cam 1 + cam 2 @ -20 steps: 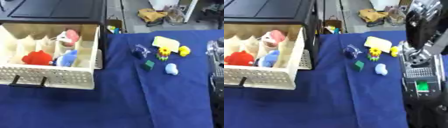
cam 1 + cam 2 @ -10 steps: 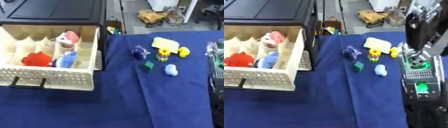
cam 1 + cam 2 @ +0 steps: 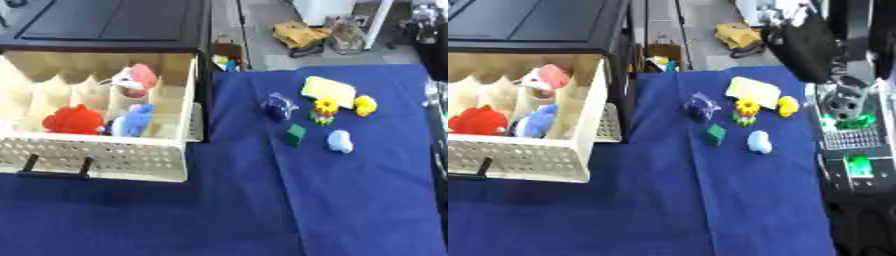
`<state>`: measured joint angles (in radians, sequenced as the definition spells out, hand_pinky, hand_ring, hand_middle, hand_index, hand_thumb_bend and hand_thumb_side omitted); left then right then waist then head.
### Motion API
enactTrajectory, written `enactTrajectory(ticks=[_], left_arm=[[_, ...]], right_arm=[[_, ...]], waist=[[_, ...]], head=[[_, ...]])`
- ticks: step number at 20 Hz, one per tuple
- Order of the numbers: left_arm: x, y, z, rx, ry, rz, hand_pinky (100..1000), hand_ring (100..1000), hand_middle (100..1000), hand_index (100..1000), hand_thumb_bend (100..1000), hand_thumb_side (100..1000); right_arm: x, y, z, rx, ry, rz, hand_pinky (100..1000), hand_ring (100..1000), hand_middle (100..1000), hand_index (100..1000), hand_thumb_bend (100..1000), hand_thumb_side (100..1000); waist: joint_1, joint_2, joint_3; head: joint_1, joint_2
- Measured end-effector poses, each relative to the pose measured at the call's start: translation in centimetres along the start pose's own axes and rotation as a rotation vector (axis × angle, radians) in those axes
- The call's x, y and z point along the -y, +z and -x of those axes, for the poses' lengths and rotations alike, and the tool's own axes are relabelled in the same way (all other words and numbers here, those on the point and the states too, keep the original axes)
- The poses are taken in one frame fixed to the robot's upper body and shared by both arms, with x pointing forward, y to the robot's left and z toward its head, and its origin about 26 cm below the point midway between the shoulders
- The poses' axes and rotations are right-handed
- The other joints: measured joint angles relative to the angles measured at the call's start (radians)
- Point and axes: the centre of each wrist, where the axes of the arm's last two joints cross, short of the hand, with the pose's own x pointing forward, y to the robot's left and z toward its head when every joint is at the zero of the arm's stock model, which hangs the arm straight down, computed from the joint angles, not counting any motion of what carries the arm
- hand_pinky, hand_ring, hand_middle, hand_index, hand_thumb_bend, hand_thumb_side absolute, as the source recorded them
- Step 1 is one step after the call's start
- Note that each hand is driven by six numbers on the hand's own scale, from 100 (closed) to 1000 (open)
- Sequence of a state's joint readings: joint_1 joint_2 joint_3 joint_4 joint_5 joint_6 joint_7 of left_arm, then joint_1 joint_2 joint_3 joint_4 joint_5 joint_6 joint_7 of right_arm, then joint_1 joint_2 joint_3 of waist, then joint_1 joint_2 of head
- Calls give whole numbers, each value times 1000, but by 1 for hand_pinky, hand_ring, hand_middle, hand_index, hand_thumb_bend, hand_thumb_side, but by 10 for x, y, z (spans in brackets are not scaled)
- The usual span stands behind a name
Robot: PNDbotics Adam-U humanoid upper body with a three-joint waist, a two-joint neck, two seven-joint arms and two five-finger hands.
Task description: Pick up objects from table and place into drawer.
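Note:
The cream drawer [image 3: 131, 155] stands pulled out at the left. In its compartments lie a red toy [image 3: 72, 120], a blue toy [image 3: 133, 121] and a pink and white toy [image 3: 136, 80]. On the blue cloth to its right lie a flat yellow block [image 3: 329, 89], a yellow duck [image 3: 365, 105], a sunflower toy [image 3: 325, 110], a dark blue object [image 3: 277, 106], a green cube [image 3: 296, 134] and a light blue toy [image 3: 339, 141]. My right arm [image 3: 846, 130] runs down the right edge, clear of the toys. Its lower end is a dark shape in the bottom right corner. My left hand does not show.
A black cabinet top [image 3: 114, 25] sits above the drawer. Beyond the cloth's far edge there is floor with a yellow bag [image 3: 297, 35]. The blue cloth [image 3: 262, 210] stretches bare toward the near edge.
The black upper part of my right arm has shifted a little to the left. The toys and the drawer lie as before.

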<state>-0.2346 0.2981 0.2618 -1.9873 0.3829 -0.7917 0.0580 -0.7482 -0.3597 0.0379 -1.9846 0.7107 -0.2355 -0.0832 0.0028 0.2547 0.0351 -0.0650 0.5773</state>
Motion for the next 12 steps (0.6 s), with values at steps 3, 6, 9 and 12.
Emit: enactTrajectory(ticks=[3,6,9,12], left_arm=[[0,0,0,-1,2,-2,793,853,838,917,337,1000],[0,0,0,-2,3,-3,792,853,837,917,341,1000],[-1,1,0,-4,5,-5,792,853,836,917,334,1000],[-1,1,-1,-4,7,-6,792,853,836,917,334,1000]], right_arm=[[4,-5,0,-10,24,-152,777,838,782,795,100,913],[8,-11,1,4,46,-270,796,855,801,809,100,886],[5,-16,6,21,74,-419,825,881,828,833,100,1000],[-3,-16,14,34,112,-592,847,903,852,880,100,1000]], waist=[[0,-3,2],[0,-6,4],[1,-10,8],[1,-13,10]], head=[[-1,0],[-3,0],[-9,0],[-11,0]])
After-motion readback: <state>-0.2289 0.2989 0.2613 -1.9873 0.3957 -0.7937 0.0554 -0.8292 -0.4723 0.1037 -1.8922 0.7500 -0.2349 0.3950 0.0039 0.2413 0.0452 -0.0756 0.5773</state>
